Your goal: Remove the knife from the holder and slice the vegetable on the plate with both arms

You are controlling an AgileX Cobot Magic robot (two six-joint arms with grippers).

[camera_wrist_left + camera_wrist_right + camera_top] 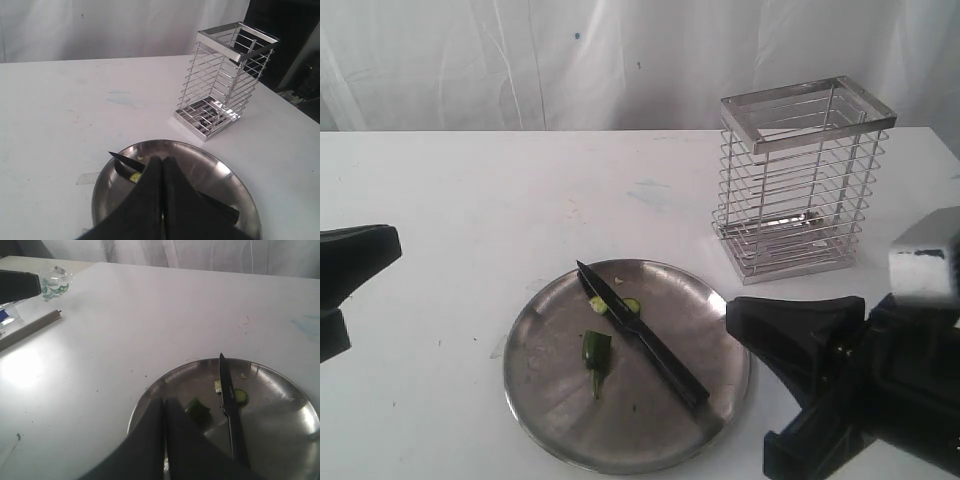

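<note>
The knife (642, 332) lies loose across the steel plate (550, 400), tip toward the far left rim, handle toward the near right. Beside its blade rest the green chilli (596, 352) and cut slices (632, 305). The wire holder (802, 180) stands empty behind the plate on the right. My left gripper (390, 243) hangs at the left edge, shut and empty. My right gripper (735, 318) is shut and empty just off the plate's right rim. From the wrists I see the knife (131, 164) (231, 405), plate (235, 187) (295, 410), chilli (198, 411) and shut grippers (161, 160) (164, 401).
White tabletop (470, 200) with a white curtain behind. A wooden stick (30, 327) and a clear plastic wrapper (54, 281) lie at the table's left side in the right wrist view. A faint bluish stain (655, 192) marks the table behind the plate.
</note>
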